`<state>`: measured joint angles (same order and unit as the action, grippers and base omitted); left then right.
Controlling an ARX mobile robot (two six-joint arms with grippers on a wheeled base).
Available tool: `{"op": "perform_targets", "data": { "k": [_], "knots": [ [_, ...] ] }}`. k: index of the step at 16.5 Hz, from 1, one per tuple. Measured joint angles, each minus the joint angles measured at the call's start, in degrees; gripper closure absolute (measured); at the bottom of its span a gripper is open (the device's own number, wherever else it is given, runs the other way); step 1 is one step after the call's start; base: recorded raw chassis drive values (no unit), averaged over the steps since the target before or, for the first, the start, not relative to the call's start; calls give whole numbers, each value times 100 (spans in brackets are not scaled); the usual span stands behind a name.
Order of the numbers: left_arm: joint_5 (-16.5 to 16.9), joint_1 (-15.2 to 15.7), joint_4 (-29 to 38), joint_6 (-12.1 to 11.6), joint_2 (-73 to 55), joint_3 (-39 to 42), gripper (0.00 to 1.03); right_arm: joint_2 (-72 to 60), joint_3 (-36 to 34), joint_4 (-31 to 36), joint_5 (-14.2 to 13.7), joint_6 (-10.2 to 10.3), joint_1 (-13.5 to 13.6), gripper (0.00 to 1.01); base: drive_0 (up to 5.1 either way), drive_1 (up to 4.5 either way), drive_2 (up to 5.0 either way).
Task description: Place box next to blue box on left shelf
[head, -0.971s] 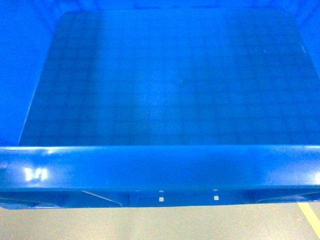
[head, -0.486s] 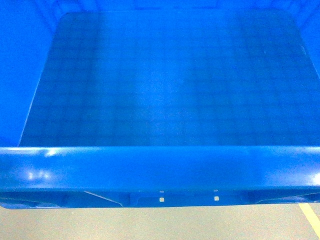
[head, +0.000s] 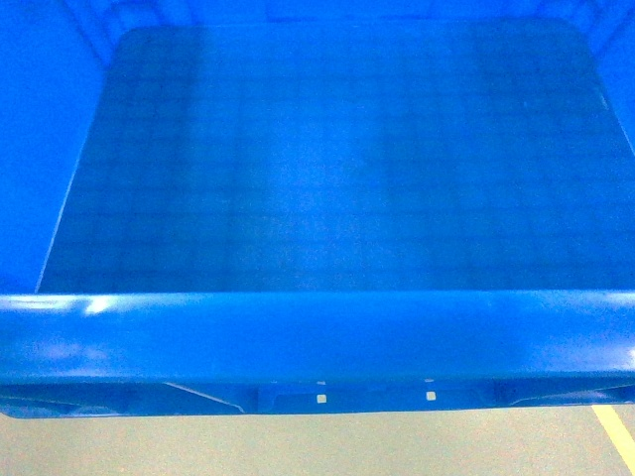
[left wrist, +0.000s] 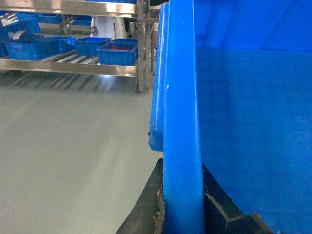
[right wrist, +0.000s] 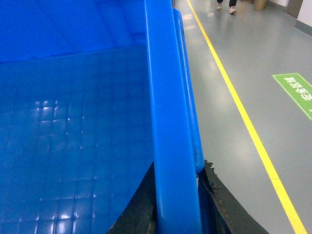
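Observation:
The bright blue box (head: 327, 169) fills the head view, showing its grid-patterned floor and thick near rim (head: 317, 337). My left gripper (left wrist: 183, 204) is shut on the box's left rim (left wrist: 181, 122), one black finger on each side. My right gripper (right wrist: 176, 195) is shut the same way on the right rim (right wrist: 168, 97). The box hangs above grey floor. In the left wrist view the left shelf (left wrist: 73, 67), a grey metal rack with rollers, stands far off at the upper left. It carries several blue boxes, the nearest a blue box (left wrist: 117, 52) with red contents.
Bare grey floor lies under and around the box. A yellow floor line (right wrist: 243, 117) runs along the right side, with a green floor marking (right wrist: 295, 92) beyond it. A person's feet (right wrist: 225, 5) show far down the aisle. A shelf upright (left wrist: 141, 48) stands beside the rack.
The box sits slightly lower in the head view than a second ago, and highlights on its near rim have shifted.

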<state>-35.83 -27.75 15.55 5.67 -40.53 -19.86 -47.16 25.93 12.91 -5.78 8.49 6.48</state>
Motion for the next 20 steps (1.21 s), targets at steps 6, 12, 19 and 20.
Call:
{"op": "perform_targets", "data": {
  "k": [6,12,19,20],
  "knots": [
    [7,0,-11,-4,4,2,93,2,0,-26,-2,2,0,86,6,418,-406],
    [0,0,17,0,0,9,93,0,0,-13,2,-4,2,86,-3,410,-416],
    [0,0,17,2,-2,9,93,0,0,4,0,-4,2,86,4,418,-410],
    [0,0,0,2,-2,9,93,0,0,-11,0,-2,2,86,6,419,-408]
  ]
}}
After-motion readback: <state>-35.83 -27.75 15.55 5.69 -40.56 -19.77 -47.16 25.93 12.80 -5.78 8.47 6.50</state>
